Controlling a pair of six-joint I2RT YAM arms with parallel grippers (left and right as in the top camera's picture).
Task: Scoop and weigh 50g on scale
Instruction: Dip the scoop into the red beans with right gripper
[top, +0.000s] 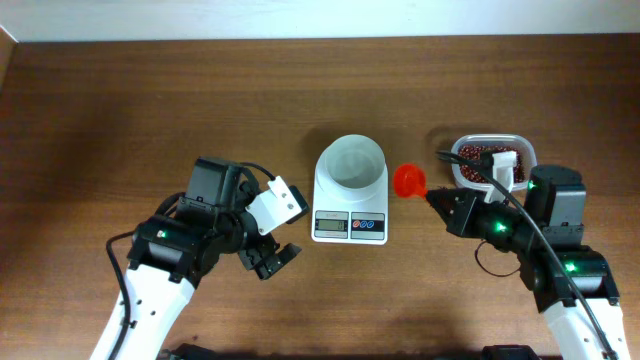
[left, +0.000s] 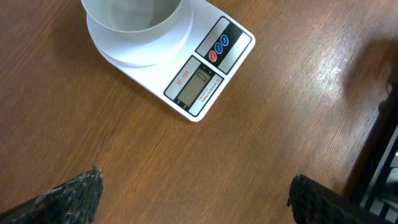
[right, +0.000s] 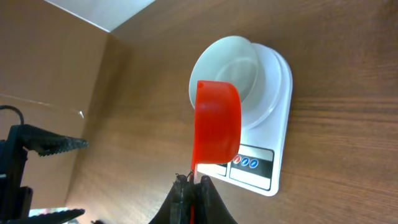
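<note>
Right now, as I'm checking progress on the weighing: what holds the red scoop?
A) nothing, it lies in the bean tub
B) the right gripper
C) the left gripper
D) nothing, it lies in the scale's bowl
B: the right gripper is shut on the handle of the red scoop, beside the scale, while the left gripper stands open and empty.

Left end effector (top: 270, 258) hangs spread wide; right end effector (top: 435, 198) is pinched tight, both arms bent.
</note>
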